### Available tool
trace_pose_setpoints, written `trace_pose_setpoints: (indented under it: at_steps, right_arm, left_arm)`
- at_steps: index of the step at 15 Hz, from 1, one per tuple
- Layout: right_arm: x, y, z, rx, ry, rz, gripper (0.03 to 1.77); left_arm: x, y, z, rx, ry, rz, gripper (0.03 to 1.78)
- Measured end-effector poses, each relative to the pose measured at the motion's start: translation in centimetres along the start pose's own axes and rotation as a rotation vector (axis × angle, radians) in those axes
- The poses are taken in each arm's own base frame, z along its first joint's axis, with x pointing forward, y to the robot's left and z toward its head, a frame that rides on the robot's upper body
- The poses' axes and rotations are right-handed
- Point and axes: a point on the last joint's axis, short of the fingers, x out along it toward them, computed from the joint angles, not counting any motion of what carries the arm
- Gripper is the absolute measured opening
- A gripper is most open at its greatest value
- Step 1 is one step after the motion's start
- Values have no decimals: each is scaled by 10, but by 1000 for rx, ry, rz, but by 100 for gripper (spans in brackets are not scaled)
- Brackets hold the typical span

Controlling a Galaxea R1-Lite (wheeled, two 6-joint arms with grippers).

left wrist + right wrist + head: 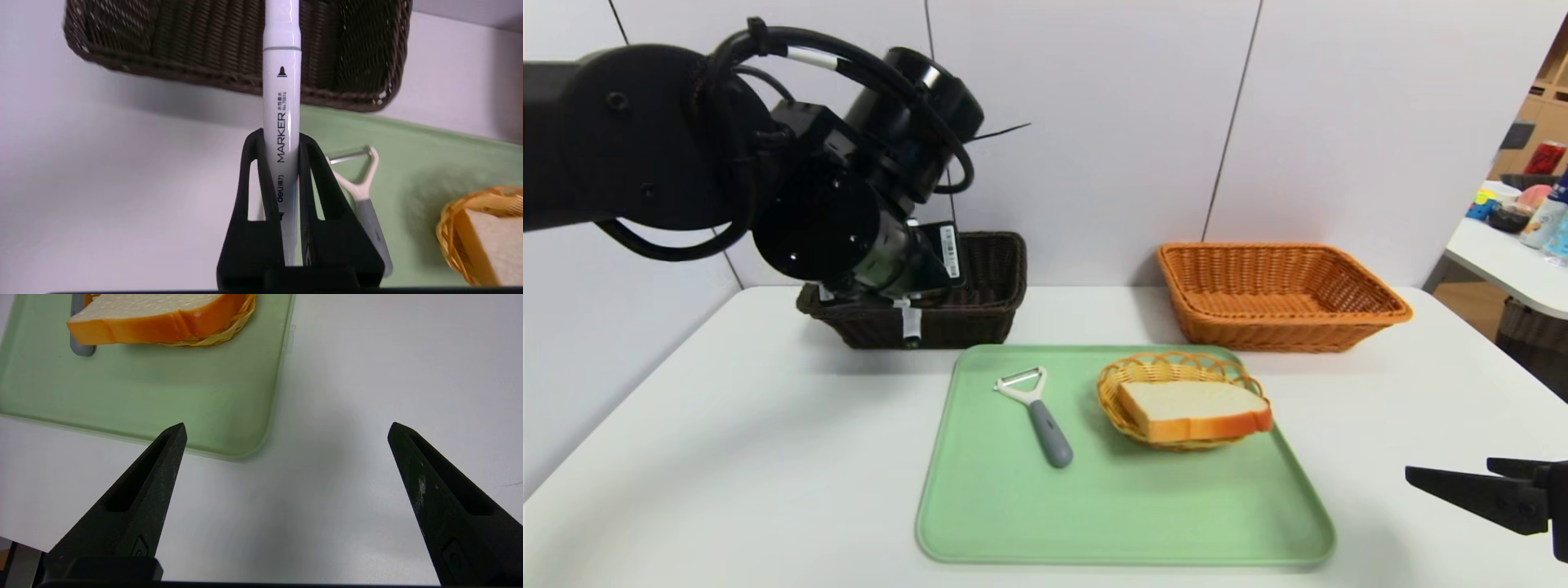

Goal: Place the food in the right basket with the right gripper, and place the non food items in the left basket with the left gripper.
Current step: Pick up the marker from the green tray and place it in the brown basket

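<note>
Left gripper (282, 163) jaws clamped on our slim white marker pen (282, 81) at the dark brown wicker basket (204, 49); right gripper (286, 433) jaws apart, held above worktop; early release drops it outside.

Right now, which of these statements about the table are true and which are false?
1. The left gripper holds the marker pen. True.
2. The peeler lies in the dark brown basket. False: it lies on the green tray.
3. The bread slice rests in the small yellow basket. True.
4. The right gripper grips the bread. False: it is open, over the table.
</note>
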Motion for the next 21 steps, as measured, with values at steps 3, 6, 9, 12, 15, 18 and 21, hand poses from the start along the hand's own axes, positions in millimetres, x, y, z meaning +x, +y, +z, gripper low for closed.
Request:
trace_pose_setpoints:
  at_steps: [3,6,9,12,15,18,21]
  right_arm:
    - [-1,0,-4,1,3,-1,170]
    - [-1,0,-6,1,4,0,170]
    - [-3,0,-7,-1,-2,0,170]
    - [-3,0,-7,0,-4,0,170]
    - [-3,0,-9,2,3,0,170]
    - [-1,-1,-12,5,16,-1,170]
    - [0,-1,-13,6,23,-1,170]
  left_arm:
    - [17,16,26,107,-31,7,17]
    - [31,32,42,263,-10,-75,17]
    - [43,39,47,428,-11,-92,17]
    - [58,44,52,610,-27,-145,17]
    - [73,53,54,805,-22,-220,17]
    - [91,65,58,1008,-47,-319,17]
    - [118,76,60,1209,-100,-365,17]
